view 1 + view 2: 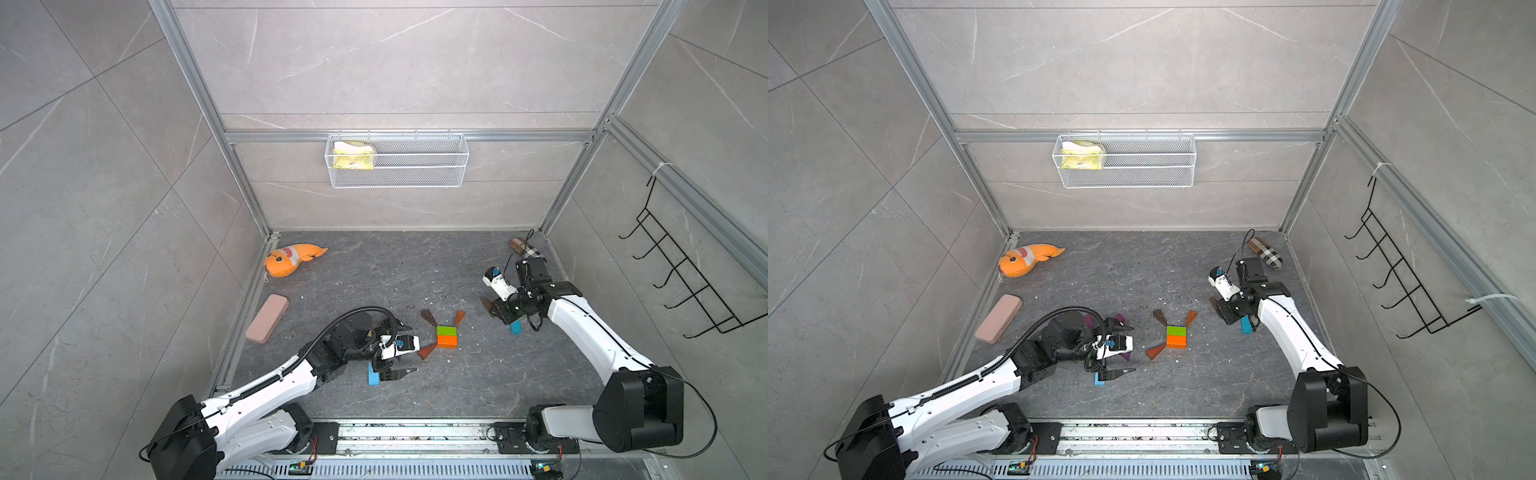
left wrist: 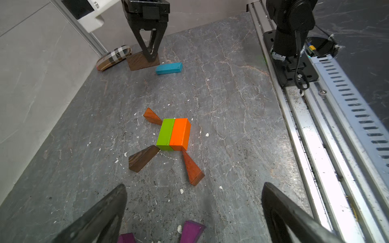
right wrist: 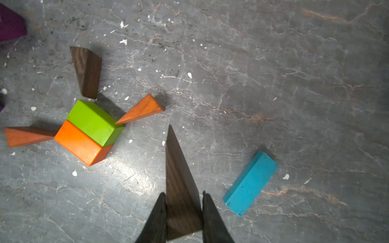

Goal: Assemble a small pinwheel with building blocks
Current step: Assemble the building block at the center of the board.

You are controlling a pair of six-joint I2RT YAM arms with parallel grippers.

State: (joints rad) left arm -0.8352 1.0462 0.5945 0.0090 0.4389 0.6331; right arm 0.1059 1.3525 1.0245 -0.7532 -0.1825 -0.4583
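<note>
My right gripper point(image 3: 183, 195) clamps a dark wood-grain wedge point(image 3: 177, 168) near the glossy green brick point(image 3: 92, 120) and orange brick point(image 3: 77, 143), which sit flush together on the veined grey table point(image 2: 221, 94). My left gripper point(image 2: 194, 186) stands wide, empty.

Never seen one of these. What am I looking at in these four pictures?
Two robot arms, each ending in a two-fingered gripper, work over a grey table. Both top views look down from overhead; each wrist view comes from a camera on an arm. The half-built pinwheel is a green block against an orange block, with three wedges at its corners. The right gripper is shut on a dark wedge. The left gripper is open and empty. A plush fish and pink case lie aside.
</note>
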